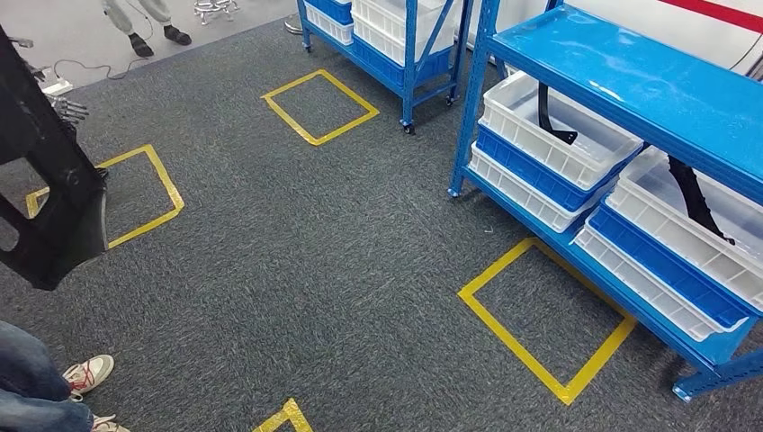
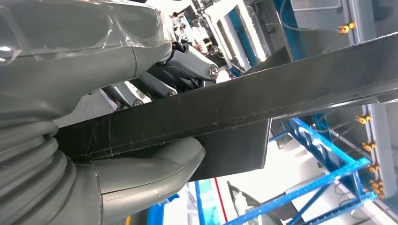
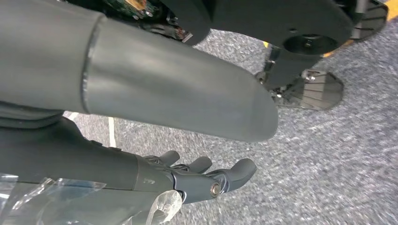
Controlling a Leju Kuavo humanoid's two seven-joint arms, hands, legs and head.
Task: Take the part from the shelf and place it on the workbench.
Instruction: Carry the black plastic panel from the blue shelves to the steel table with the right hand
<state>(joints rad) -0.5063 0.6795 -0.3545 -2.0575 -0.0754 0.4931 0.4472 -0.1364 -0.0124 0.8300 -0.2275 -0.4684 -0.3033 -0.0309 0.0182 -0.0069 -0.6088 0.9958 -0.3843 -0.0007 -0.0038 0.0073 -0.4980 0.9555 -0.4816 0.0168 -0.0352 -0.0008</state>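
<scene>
Setting: grey carpet floor [image 1: 297,243] marked with yellow tape squares [image 1: 544,310]; blue steel shelf rack [image 1: 630,90] standing to my right, holding white and blue plastic bins [image 1: 558,144]. I see no workbench from here.

Left hand [image 2: 117,140]: clamped on the flat black plastic part [image 2: 263,93], thumb under one face, darker fingers [image 2: 187,65] over the other. In the head view this part [image 1: 49,180] sits far from the rack, across the carpet from it. I read it as already off the shelf and being carried.

Part, orientation: long axis runs out of the grip and away from the wrist; in the head view it slants downward, broad lower end nearest the carpet, narrow upper end cut off by the frame edge.

Right hand [image 3: 197,178]: hangs over the carpet, fingers apart and loosely curled, holding nothing.

Other items: similar black parts [image 1: 693,193] lying in the rack's bins; a person's red-and-white shoes [image 1: 90,373] on the carpet, on the far side from the rack.

Judgement: left hand alone bears the load; set-down depends on finding the bench first.
</scene>
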